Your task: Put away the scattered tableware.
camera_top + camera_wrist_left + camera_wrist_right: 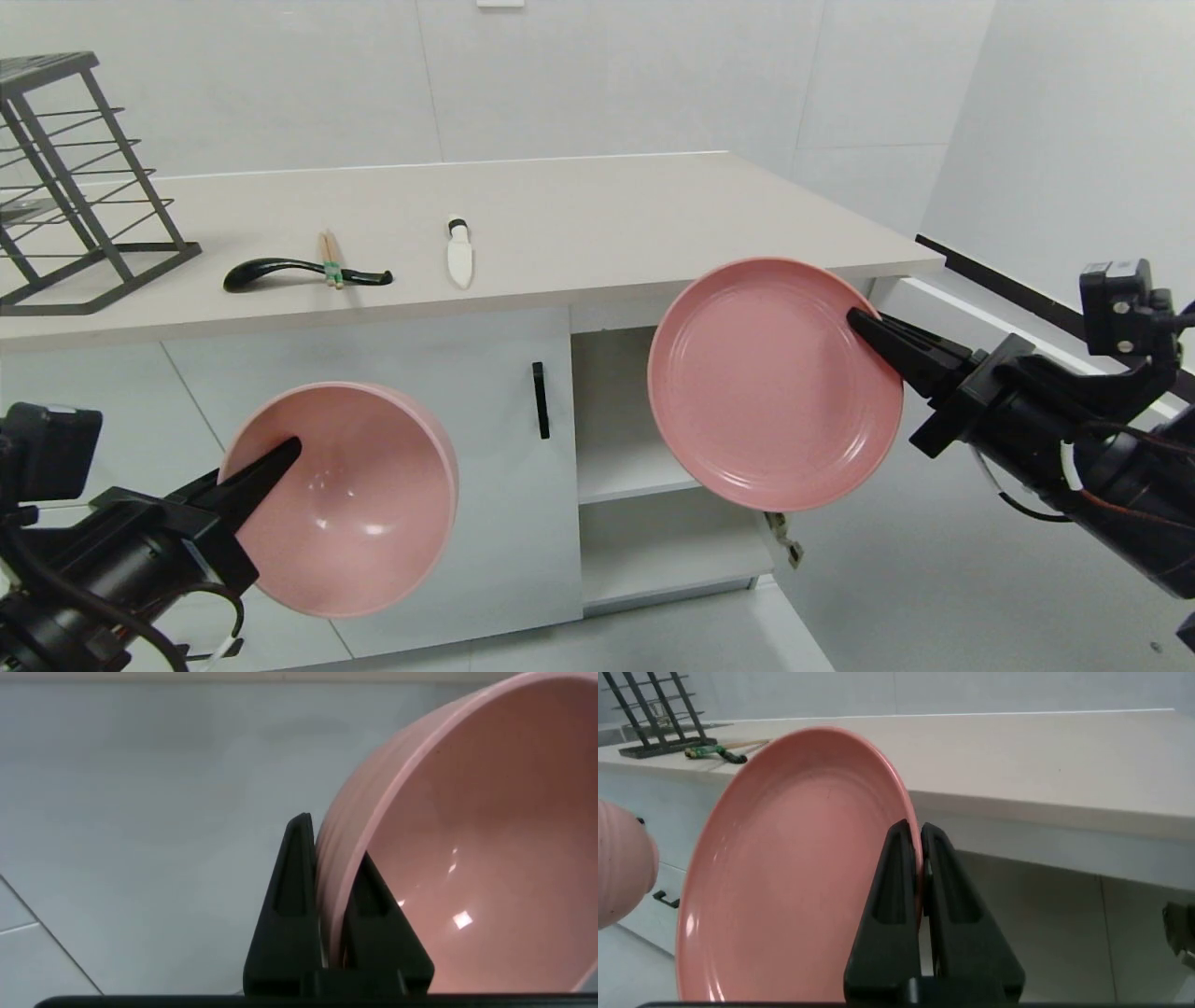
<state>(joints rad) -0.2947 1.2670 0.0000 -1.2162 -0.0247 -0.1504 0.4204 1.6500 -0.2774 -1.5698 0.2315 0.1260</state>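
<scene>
I've got left gripper [289, 448] clamped on deep glossy pink bowl [364, 504], right gripper [854, 317] clamped on flat round pink plate [766, 383], both midair, neither stowed yet; black spoon [280, 273], wooden chopsticks [330, 259], white knife [458, 257] wait on pale countertop [607, 215]

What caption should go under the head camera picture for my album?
Left gripper holds a pink bowl, right gripper a pink plate, before the counter.

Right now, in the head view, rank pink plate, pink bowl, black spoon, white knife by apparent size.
Largest: pink plate and pink bowl, alike, both held nearer the camera.
Then black spoon.
Then white knife.
</scene>
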